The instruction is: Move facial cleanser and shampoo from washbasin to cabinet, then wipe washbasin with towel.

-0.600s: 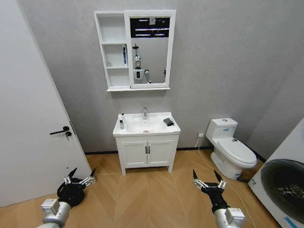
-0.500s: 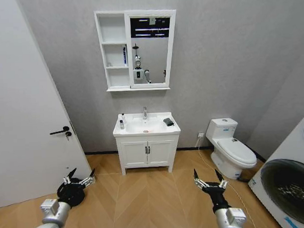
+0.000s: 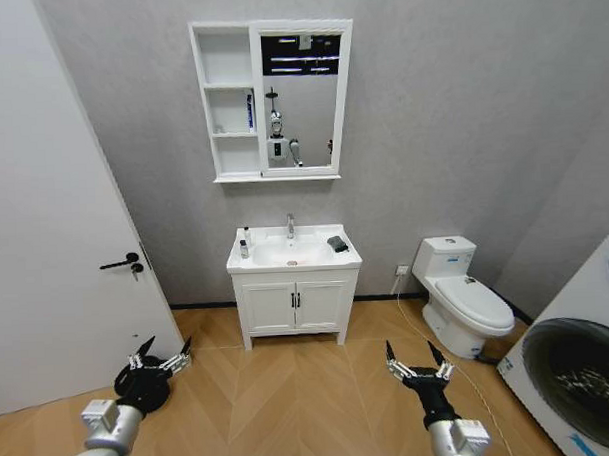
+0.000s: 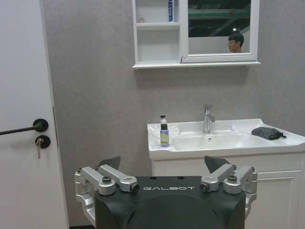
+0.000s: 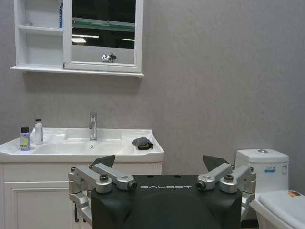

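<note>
Bottles (image 3: 244, 244) stand upright on the washbasin's (image 3: 294, 260) far-left rim, nearer my open left gripper (image 3: 160, 357) than my open right gripper (image 3: 417, 359).

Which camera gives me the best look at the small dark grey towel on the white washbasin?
The left wrist view: the small dark grey towel lies crumpled on the white ceramic washbasin rim, largest and unobstructed. The right wrist view shows it smaller. In the head view it is a distant dark patch.
</note>
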Tool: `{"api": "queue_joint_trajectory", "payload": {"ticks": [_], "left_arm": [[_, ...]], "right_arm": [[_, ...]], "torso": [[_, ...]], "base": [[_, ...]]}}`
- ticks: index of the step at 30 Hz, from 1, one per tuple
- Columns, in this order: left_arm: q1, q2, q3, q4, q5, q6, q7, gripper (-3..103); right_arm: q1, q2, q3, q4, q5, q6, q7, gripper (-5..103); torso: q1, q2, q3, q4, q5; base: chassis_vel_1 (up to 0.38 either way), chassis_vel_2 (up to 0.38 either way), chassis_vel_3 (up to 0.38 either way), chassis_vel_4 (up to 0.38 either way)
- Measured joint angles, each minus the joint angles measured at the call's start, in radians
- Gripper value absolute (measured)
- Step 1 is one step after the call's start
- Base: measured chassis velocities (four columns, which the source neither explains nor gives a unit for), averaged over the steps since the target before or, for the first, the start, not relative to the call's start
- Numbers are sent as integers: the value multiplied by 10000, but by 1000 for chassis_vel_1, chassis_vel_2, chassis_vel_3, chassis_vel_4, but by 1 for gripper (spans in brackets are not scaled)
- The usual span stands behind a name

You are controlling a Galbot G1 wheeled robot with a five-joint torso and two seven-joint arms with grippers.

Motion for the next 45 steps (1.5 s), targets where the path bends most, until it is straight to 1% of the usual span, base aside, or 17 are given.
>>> {"api": "queue_joint_trajectory", "payload": {"ticks": [2, 8, 10, 18, 28, 35, 36, 37, 40, 45], "left_arm": [[-1, -1, -1, -5, 0, 0, 0, 99], [8, 52, -37, -15, -43, 0, 16, 99], [-6, 54, -39, 23, -96, -7, 26, 99], [-93, 66, 49, 110, -104, -19, 44, 99], [143, 253, 69, 210, -77, -124, 238, 98], [198, 176, 106, 292, 7, -178, 280, 98], [195, 135, 144, 304, 43, -179, 283, 98], [149, -146, 319, 327, 206, -181, 278, 98], [153, -247, 416, 331, 296, -182, 278, 98], [224, -366, 588, 335, 458, -191, 272, 98]], "right_arm": [[2, 6, -31, -34, 116, -1, -1, 100], [46, 17, -86, -150, 56, -12, -3, 100], [62, 26, -99, -133, 115, 100, 67, 100], [-123, 19, 8, -56, 158, 161, 44, 100], [-129, 16, -67, -59, 143, 246, -81, 100], [-227, 44, -118, -70, 217, 269, -158, 100], [-222, 47, -118, -99, 218, 272, -158, 100], [-187, 83, -117, -252, 213, 325, -169, 100], [-201, 137, -118, -300, 208, 369, -179, 100], [-218, 174, -119, -436, 206, 444, -240, 100]], "torso": [[0, 1, 0, 0, 0], [0, 0, 0, 0, 0], [0, 0, 0, 1, 0], [0, 0, 0, 0, 0], [-3, 1, -1, 0, 0], [-1, 0, 1, 0, -1], [-1, 1, 0, 0, 0], [5, -2, 1, 2, 0], [5, -2, 1, -2, -1], [4, -2, 1, 3, 2]], "base": [[0, 0, 0, 0], [0, 0, 0, 0], [0, 0, 0, 0], [0, 0, 0, 0], [-13, 12, 9, -10], [-129, 112, 121, -122], [-172, 143, 192, -180], [-194, 256, 240, -235], [-257, 230, 243, -241], [-211, 222, 217, -233]]}}
